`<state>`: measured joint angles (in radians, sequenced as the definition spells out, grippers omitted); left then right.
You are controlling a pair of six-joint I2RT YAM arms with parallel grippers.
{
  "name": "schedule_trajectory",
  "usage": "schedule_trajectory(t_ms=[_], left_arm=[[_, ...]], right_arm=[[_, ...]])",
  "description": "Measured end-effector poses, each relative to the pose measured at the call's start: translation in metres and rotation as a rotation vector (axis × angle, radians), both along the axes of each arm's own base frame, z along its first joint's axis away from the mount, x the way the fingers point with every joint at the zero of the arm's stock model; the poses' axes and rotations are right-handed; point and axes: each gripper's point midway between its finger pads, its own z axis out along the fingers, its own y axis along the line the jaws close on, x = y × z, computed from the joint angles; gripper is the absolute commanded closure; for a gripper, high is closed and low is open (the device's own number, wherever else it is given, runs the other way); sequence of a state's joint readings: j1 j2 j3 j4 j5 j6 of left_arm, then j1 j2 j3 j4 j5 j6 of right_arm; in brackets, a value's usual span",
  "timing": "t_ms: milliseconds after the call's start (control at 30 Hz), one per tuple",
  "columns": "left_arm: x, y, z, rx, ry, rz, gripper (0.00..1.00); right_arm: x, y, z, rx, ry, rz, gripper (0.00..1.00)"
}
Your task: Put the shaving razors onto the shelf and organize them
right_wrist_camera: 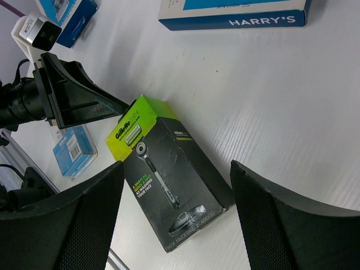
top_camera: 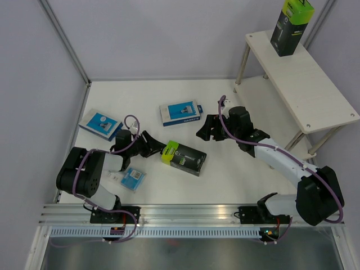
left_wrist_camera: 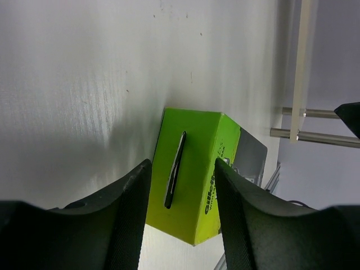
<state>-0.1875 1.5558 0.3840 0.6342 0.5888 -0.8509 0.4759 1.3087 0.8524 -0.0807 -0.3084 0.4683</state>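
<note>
A black razor box with a lime-green top [top_camera: 184, 158] lies flat on the table. It also shows in the left wrist view [left_wrist_camera: 194, 171] and the right wrist view [right_wrist_camera: 166, 180]. My left gripper [top_camera: 152, 144] is open, its jaws just left of the box's green end [left_wrist_camera: 181, 225]. My right gripper [top_camera: 207, 130] is open above the box's right side [right_wrist_camera: 175, 225]. A second black-and-green box [top_camera: 290, 25] stands upright on the shelf [top_camera: 315, 90]. Two blue-and-white boxes [top_camera: 180, 113] [top_camera: 101, 124] and a small blister pack [top_camera: 134, 179] lie on the table.
The shelf stands at the far right on thin metal legs [top_camera: 243, 62], with a lower board [top_camera: 270, 107]. Walls close the table at the left and back. A metal rail [top_camera: 185, 211] runs along the near edge.
</note>
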Motion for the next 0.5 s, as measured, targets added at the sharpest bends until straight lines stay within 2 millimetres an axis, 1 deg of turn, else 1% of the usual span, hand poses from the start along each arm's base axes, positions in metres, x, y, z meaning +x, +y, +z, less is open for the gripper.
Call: schedule_trajectory(t_ms=[67, 267, 400, 500], left_arm=[[-0.001, -0.002, -0.001, -0.004, 0.002, -0.005, 0.50], [-0.003, -0.009, -0.005, -0.017, 0.018, -0.014, 0.52], [-0.003, -0.010, -0.005, -0.027, 0.016, -0.009, 0.52], [-0.003, -0.010, -0.004, -0.040, 0.014, -0.002, 0.50]], right_arm=[[0.000, 0.000, -0.001, 0.001, 0.001, 0.001, 0.19], [-0.001, 0.000, -0.005, 0.002, 0.005, -0.001, 0.20], [-0.003, -0.001, -0.008, 0.001, 0.011, -0.003, 0.20], [-0.004, -0.002, -0.012, -0.002, 0.019, -0.003, 0.20]])
